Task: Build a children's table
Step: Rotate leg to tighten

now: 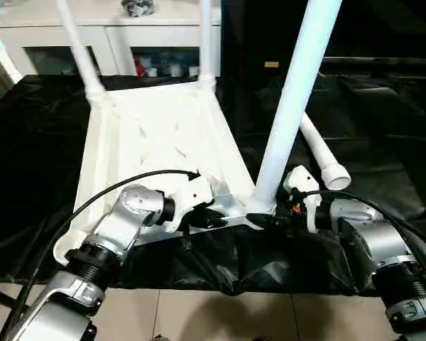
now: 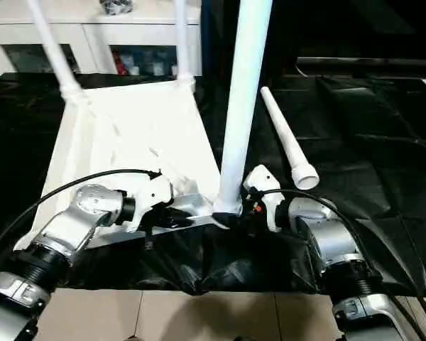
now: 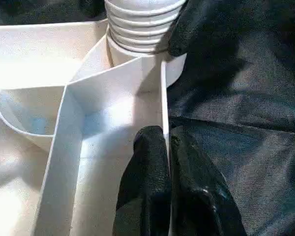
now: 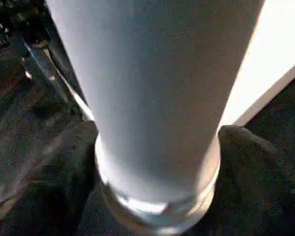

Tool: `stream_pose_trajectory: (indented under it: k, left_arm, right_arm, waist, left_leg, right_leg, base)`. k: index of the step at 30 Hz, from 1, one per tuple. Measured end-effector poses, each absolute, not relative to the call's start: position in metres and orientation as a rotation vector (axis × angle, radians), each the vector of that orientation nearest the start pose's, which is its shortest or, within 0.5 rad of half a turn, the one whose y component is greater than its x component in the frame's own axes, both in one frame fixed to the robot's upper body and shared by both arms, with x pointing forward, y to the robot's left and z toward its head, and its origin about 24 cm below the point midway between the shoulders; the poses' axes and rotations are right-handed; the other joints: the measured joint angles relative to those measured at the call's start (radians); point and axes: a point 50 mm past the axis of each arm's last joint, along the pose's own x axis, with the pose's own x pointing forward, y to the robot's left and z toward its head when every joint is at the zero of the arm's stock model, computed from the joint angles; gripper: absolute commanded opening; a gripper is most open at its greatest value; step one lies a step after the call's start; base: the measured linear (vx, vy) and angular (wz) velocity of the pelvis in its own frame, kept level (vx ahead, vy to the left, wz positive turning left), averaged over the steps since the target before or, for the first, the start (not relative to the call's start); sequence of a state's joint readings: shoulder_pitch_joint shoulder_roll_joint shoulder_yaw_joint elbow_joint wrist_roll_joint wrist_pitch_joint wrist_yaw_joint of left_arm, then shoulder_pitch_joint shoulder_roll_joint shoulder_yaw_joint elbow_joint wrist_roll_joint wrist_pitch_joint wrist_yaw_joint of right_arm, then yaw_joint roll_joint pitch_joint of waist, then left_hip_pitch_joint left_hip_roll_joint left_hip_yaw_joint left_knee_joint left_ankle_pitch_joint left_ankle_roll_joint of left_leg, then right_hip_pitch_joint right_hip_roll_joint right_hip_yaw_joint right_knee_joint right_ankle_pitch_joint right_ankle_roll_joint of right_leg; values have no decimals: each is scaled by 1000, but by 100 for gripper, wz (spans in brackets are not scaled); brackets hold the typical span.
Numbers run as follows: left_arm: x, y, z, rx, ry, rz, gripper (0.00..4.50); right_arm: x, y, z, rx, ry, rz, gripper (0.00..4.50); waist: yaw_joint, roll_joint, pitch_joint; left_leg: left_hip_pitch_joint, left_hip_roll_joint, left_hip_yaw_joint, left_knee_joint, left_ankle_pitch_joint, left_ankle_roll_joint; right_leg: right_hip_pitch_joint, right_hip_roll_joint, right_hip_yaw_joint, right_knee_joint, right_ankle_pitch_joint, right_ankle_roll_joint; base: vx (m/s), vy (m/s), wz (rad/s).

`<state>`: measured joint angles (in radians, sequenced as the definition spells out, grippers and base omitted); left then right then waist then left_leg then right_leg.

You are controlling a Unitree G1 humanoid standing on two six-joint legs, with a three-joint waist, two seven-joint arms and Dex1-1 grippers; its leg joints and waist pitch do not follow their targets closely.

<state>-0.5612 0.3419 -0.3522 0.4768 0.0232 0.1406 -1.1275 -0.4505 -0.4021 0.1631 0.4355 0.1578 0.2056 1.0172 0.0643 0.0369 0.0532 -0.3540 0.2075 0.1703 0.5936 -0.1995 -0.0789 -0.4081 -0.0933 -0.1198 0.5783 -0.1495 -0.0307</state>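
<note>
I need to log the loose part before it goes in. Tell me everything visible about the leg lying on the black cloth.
The loose leg is a long white plastic-looking tube, tapering toward its far end and widening to an open round collar at the near end. It lies flat on the black cloth, angled away from the robot, to the right of the upturned table top and just behind the right gripper. Only the cloth touches it; no fingers hold it.

White table top (image 1: pixel 156 135), white tubular legs (image 1: pixel 291 106), glossy black cloth (image 1: pixel 383 128), silver forearms (image 1: pixel 121 220), possibly beige floor (image 1: pixel 199 316)
</note>
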Motion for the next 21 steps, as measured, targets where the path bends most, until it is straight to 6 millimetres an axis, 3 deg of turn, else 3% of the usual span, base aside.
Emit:
stream_pose_trajectory:
  k: [10, 21]
  left_arm:
    - [309, 109, 52, 443, 407, -1344, 0]
    - [309, 110, 52, 444, 408, -1344, 0]
  right_arm:
    - [307, -160, 52, -173, 363, 1086, 424]
    - [310, -155, 57, -173, 343, 1093, 330]
  waist:
    - [0, 0, 0]
    - [0, 0, 0]
  left_leg:
    - [0, 0, 0, 0, 0, 0]
    - [0, 0, 0, 0, 0, 0]
  right_leg:
    - [0, 0, 0, 0, 0, 0]
    - [0, 0, 0, 1, 0, 0]
  base:
    - [0, 0, 0]
    - [0, 0, 0]
